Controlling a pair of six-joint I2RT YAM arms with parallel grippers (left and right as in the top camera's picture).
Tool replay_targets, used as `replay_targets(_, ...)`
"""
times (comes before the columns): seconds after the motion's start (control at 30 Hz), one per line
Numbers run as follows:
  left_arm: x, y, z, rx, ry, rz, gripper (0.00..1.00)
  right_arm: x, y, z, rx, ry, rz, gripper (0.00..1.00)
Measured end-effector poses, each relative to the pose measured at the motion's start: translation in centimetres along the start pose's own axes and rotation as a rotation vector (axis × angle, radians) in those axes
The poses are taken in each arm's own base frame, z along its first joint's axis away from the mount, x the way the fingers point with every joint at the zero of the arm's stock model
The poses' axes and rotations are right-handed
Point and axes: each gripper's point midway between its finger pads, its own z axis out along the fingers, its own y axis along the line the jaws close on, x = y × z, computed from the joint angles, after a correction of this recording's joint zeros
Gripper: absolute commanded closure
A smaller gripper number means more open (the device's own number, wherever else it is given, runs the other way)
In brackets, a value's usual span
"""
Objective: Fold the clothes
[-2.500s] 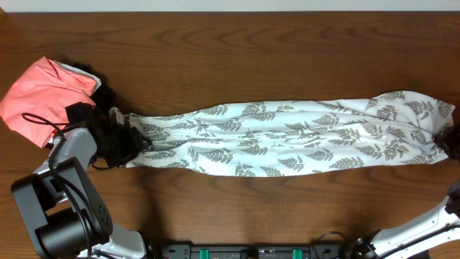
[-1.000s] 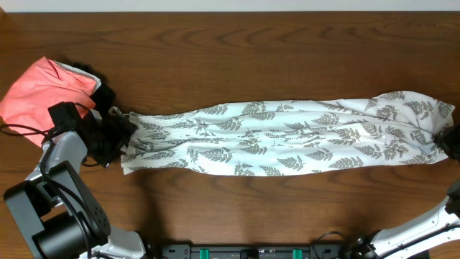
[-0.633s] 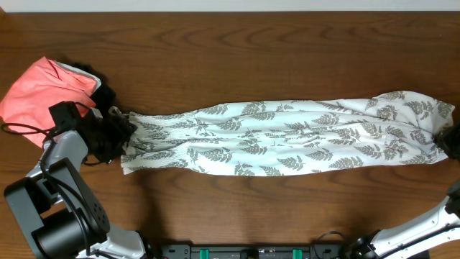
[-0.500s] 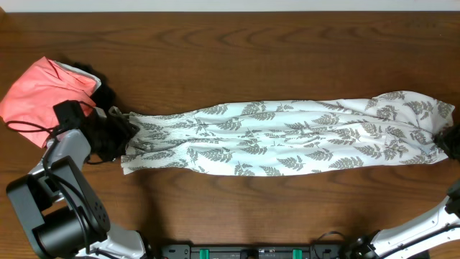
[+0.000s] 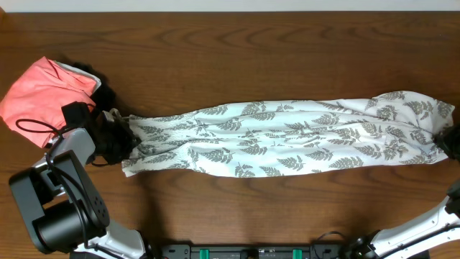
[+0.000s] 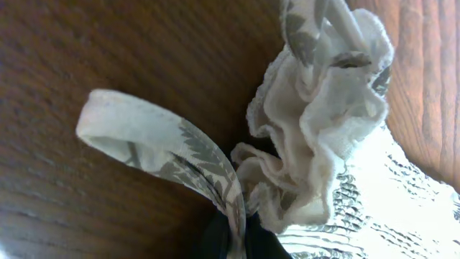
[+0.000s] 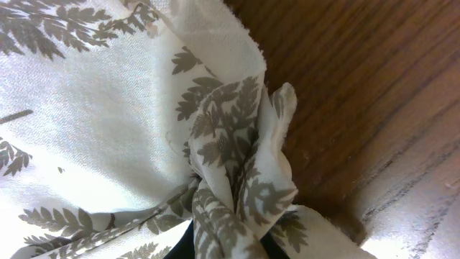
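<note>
The dress (image 5: 287,137), white with grey-green fern leaves, lies stretched out flat in a long band across the middle of the brown wooden table (image 5: 251,50), running from near the left side almost to the right edge. The left gripper (image 5: 116,138) sits at the narrow, gathered left end and is clenched on the fabric there; in the left wrist view a ruffled edge (image 6: 323,144) and a looped strap (image 6: 144,147) of the dress bunch down into the dark jaws at the bottom of the picture, and the strap loop rests on the wood just beside the ruffle. The right gripper (image 5: 451,141) is at the far right edge of the overhead view, at the wider end of the dress, and it too is closed on the cloth: the right wrist view shows a pinched fold of the leaf-printed fabric (image 7: 237,165) drawn together between its jaws, with bare table to the right of it. Behind the left arm, at the left edge of the table, lies a folded coral-pink garment (image 5: 39,97) with a bit of black cloth (image 5: 88,70) touching its right side, both apart from the dress
</note>
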Motion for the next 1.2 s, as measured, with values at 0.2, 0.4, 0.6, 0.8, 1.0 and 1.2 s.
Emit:
replay_targets(0.2, 1.5, 1.5, -1.1, -0.11, 0.027, -0.02, 0.94, 0.0, 0.0, 0.0, -0.001, 0.002, 0.001, 0.94)
replay_targets(0.4, 1.3, 1.9, -5.1, -0.216, -0.084, 0.012, 0.94, 0.3, 0.2, 0.0, -0.013, 0.013, 0.005, 0.94)
replay_targets(0.6, 0.5, 0.4, -10.3, -0.238, -0.27, 0.068, 0.94, 0.8, 0.7, 0.1, -0.033, 0.031, 0.007, 0.89)
replay_targets(0.8, 0.3, 0.8, -12.5, -0.301, -0.335, 0.079, 0.94, 1.0, 1.7, 0.1, -0.092, 0.043, 0.022, 0.69)
replay_targets(1.0, -0.8, 0.8, -13.6, -0.34, -0.38, 0.103, 0.94, 1.6, 3.4, 0.3, -0.137, 0.065, 0.003, 0.67)
replay_targets(1.2, -1.6, 1.4, -14.4, -0.398, -0.418, 0.129, 0.94, 2.1, 4.7, 0.6, -0.165, 0.083, -0.016, 0.67)
